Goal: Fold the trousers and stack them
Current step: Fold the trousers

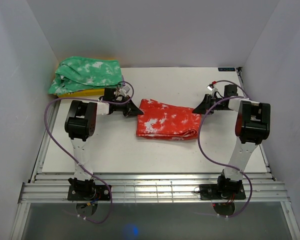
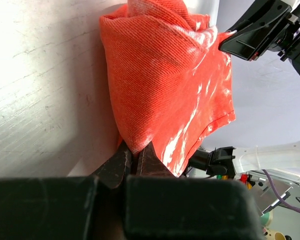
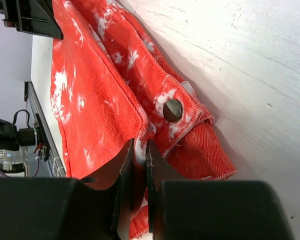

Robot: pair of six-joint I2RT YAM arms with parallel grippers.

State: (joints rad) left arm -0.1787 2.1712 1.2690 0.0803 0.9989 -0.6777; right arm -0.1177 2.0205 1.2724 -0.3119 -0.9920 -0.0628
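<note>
The trousers lie folded in the middle of the tabletop, well apart from the green garment in the far left corner. The left end effector is nearly closed and pinches the left edge of the cloth. The right end effector pinches the waistband end in the same way. Probably both ends are gripped so the layers lift together for the next fold.
</note>
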